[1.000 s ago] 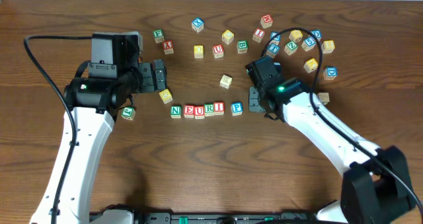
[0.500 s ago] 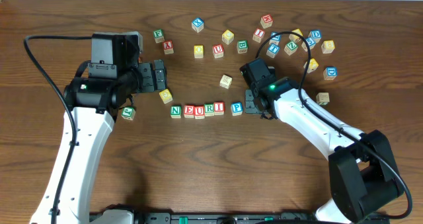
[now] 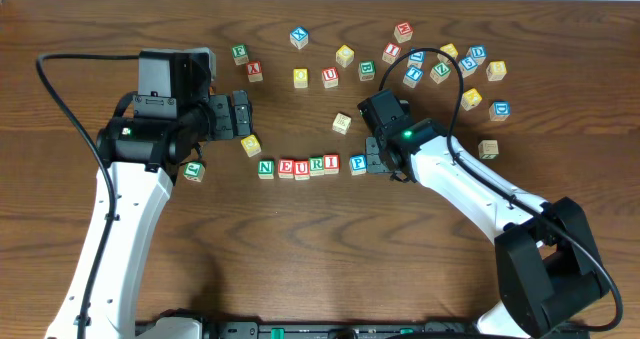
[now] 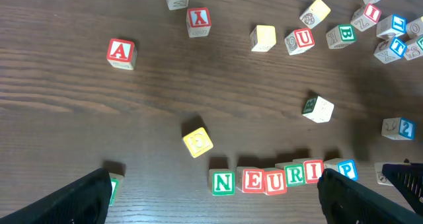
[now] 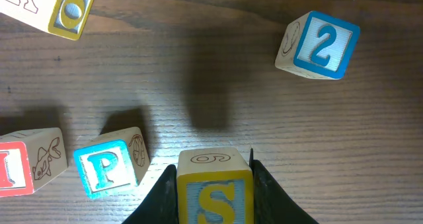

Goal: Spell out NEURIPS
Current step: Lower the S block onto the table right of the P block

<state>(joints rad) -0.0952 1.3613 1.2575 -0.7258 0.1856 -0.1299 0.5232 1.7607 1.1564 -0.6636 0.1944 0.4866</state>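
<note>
task word: neurips
row (image 3: 298, 166): n, e, u, r, i side by side, reading left to right, mid-table; the blocks touch or nearly touch, and the i sits a little farther than the n
p block (image 3: 357, 164): just right of the i with a thin gap; blue letter up, turned slightly off the row's line
s block (image 5: 215, 196): yellow frame, yellow s facing the right wrist camera; it is just right of the p block, not touching it; cannot tell whether it rests on the wood
right gripper (image 3: 376, 161): clamped on the s block, one finger (image 5: 162, 197) on each side face, just right of the p block
left gripper (image 3: 240, 114): jaws spread wide with nothing between them, left of and farther than the row
yellow block (image 4: 197, 142): lies alone, tilted, just far-left of the n
green block (image 3: 194, 170): beside the left arm, well left of the row
2 block (image 5: 320, 44): blue digit, alone on bare wood, apart from the s block
a block (image 4: 121, 53): red letter, far left, well apart from the row
loose blocks (image 3: 440, 69): scattered along the far edge, thickest at the far right
table (image 3: 300, 259): dark wood, grain running left to right
</note>
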